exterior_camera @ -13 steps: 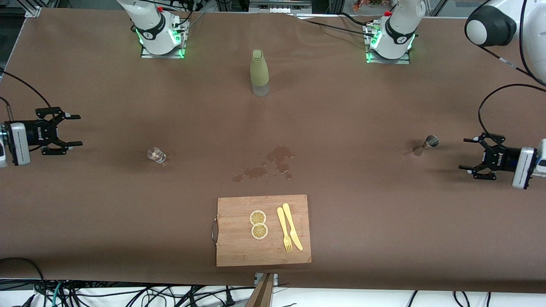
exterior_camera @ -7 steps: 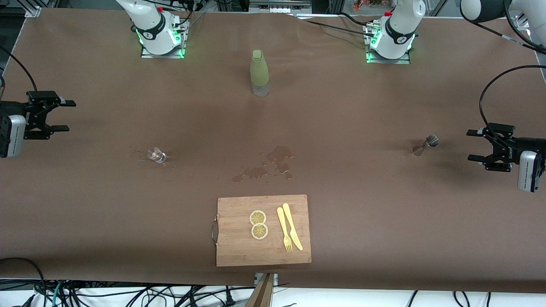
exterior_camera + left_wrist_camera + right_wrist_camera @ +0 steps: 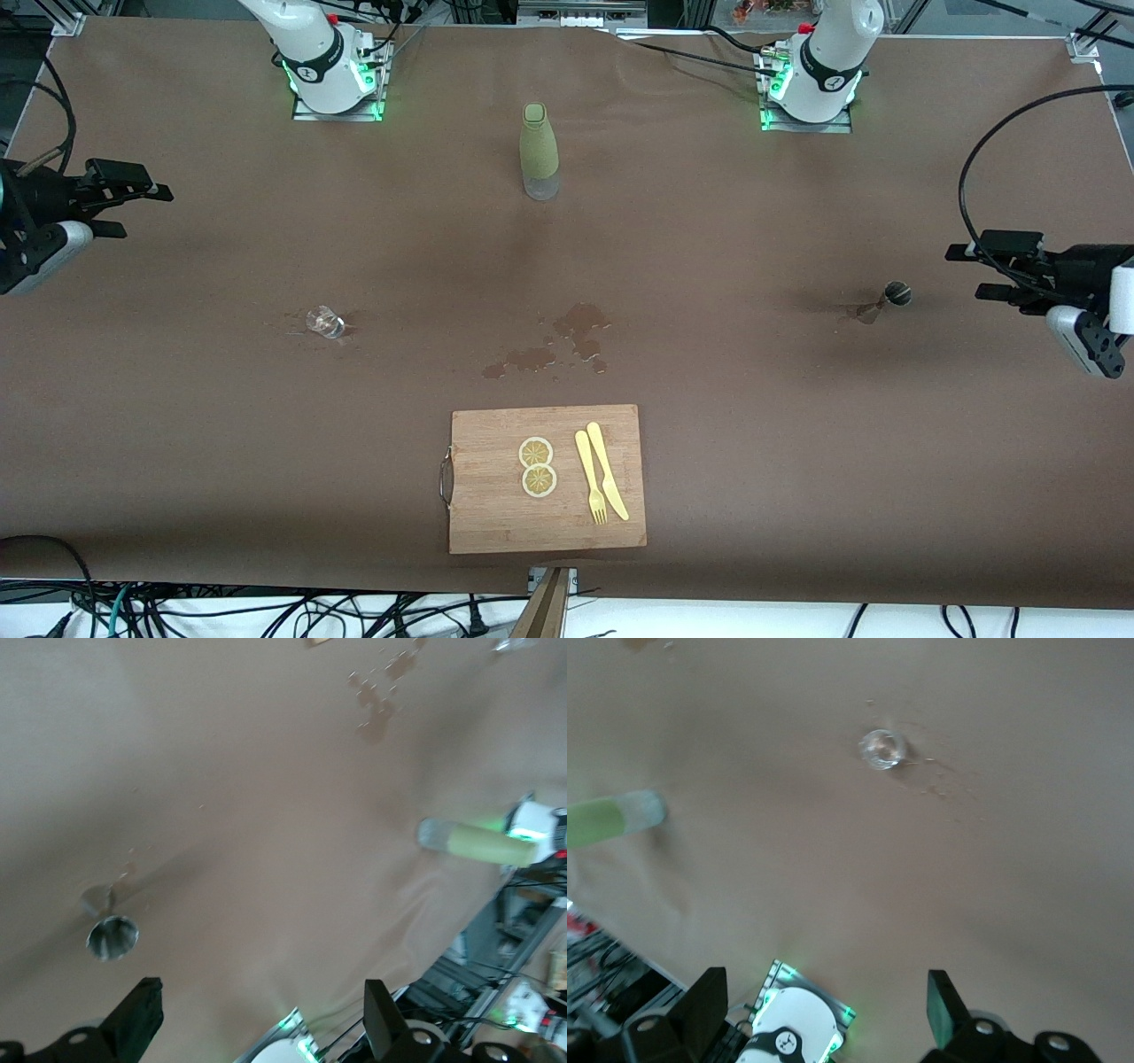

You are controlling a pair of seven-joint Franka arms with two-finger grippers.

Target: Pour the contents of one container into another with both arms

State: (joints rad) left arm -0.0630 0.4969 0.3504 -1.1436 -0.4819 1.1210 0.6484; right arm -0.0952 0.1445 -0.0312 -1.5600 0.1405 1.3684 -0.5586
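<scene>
A: What has moved since the earlier frame?

B: Both arms have lifted over their own ends of the tabletop point(image 3: 797, 461). You will see the right tool point(image 3: 133, 197) now farther up the front view, over the bare tabletop at the right arm's end, and the left tool point(image 3: 983, 268) has lifted too, over the left arm's end.

A: How do the tools stand?

B: Each has its fingers spread wide with nothing between them; your wrist views show the same, right tool point(image 3: 824, 1003) and left tool point(image 3: 264, 1017).

A: And the containers, going across?

B: The small clear glass point(image 3: 324, 322) stands toward the right arm's end. The green bottle point(image 3: 539, 151) stands upright mid-table, between the two bases. A patch of spilled liquid point(image 3: 567, 341) lies nearer the front camera than the bottle. The wooden cutting board point(image 3: 496, 496) carries two lemon slices point(image 3: 537, 466) and a yellow fork point(image 3: 590, 476) and knife point(image 3: 608, 470). The metal jigger point(image 3: 889, 297) stands near the left tool, apart from it.
</scene>
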